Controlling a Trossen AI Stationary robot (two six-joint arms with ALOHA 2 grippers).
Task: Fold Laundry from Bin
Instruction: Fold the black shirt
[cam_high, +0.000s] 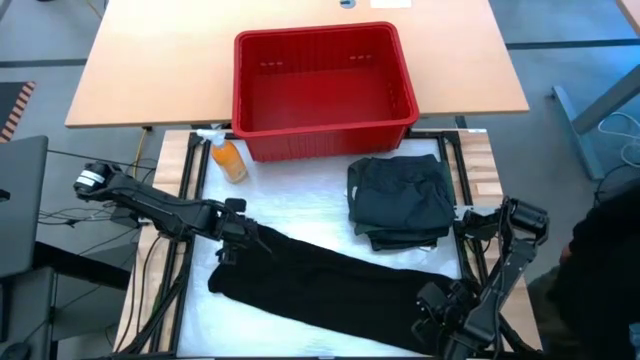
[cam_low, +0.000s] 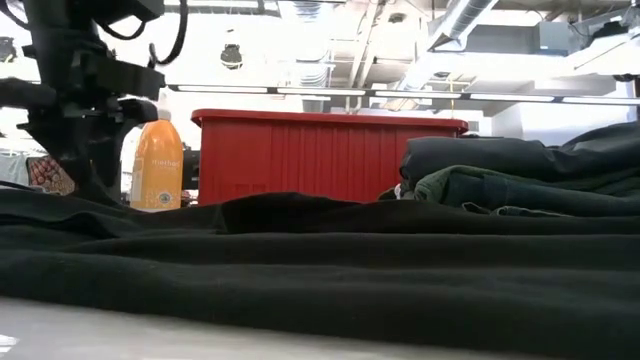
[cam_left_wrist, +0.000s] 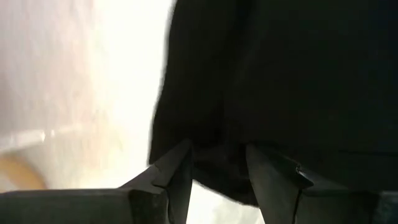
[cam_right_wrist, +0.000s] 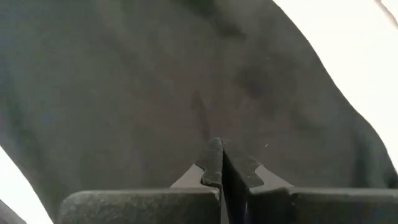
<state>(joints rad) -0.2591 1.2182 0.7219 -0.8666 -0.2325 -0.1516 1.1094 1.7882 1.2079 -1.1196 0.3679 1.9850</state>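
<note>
**Both grippers down on the long black cloth**

We start at the left gripper (cam_left_wrist: 214, 171): its fingers stand partly apart over the long black cloth (cam_high: 330, 285) with nothing pinched between them, at the cloth's left end. Over on the near right, the right gripper (cam_right_wrist: 217, 163) has its fingers pressed together, tips down against the same dark fabric; whether any cloth is caught between them we cannot tell.

The cloth lies stretched across the near part of the table, from left-centre down toward the near right. We judge it soft, limp and light: it sags, wrinkles and will not hold a shape, so we want it taken at edges or corners, pulled taut between the two arms, not grabbed mid-panel.

Moving outward, a stack of folded garments (cam_high: 402, 200) sits just beyond the cloth on the right, charcoal with an olive-green piece showing in the low view. A swung corner could drag across that pile. The orange spray bottle (cam_high: 229, 158) stands at the far left, near the left arm, and could tip. Behind both, the red bin (cam_high: 322, 125) shows no garments inside.
</note>
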